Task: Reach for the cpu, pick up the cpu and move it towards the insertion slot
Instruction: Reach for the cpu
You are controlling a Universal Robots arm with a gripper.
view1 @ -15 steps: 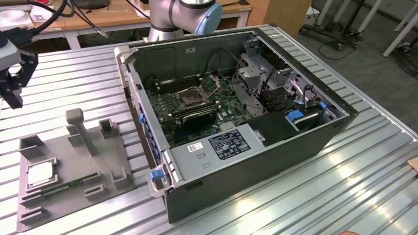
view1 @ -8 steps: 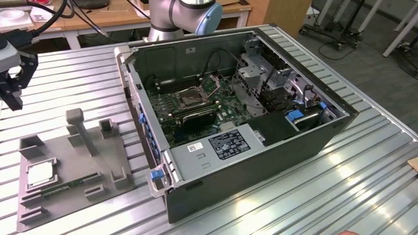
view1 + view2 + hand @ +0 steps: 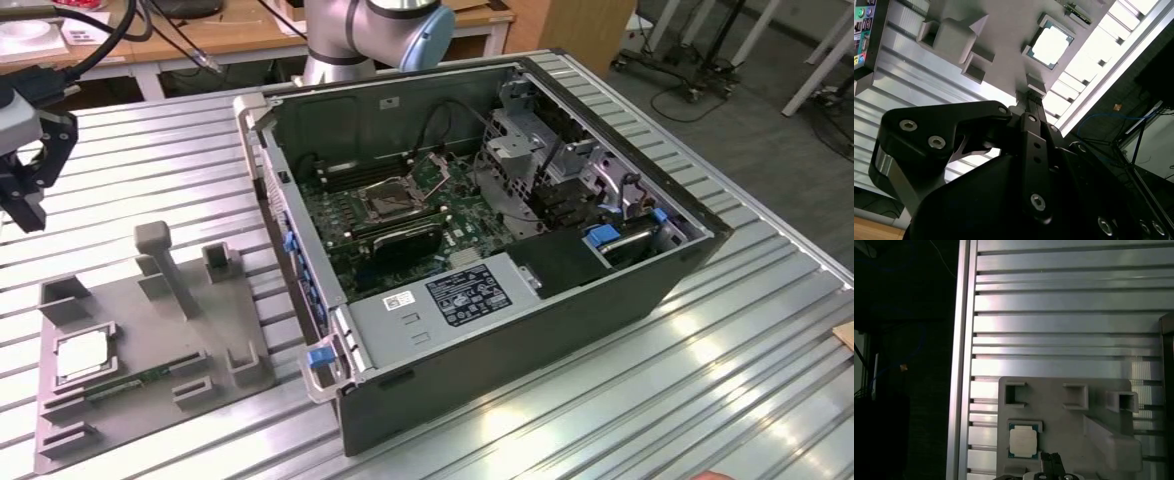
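One cpu (image 3: 83, 357) in grey tray (image 3: 123, 322), well apart from the empty, closed pincer (image 3: 24, 215).

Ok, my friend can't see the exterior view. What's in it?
The black pincer hangs over the ribbed metal table at the exterior view's left, apart from the cpu in its grey holder. An open computer case lies beside them.

Slotted aluminium table (image 3: 747, 330) — carries grey holder plate (image 3: 134, 335) at exterior view's left, open computer case (image 3: 534, 365) beside it.
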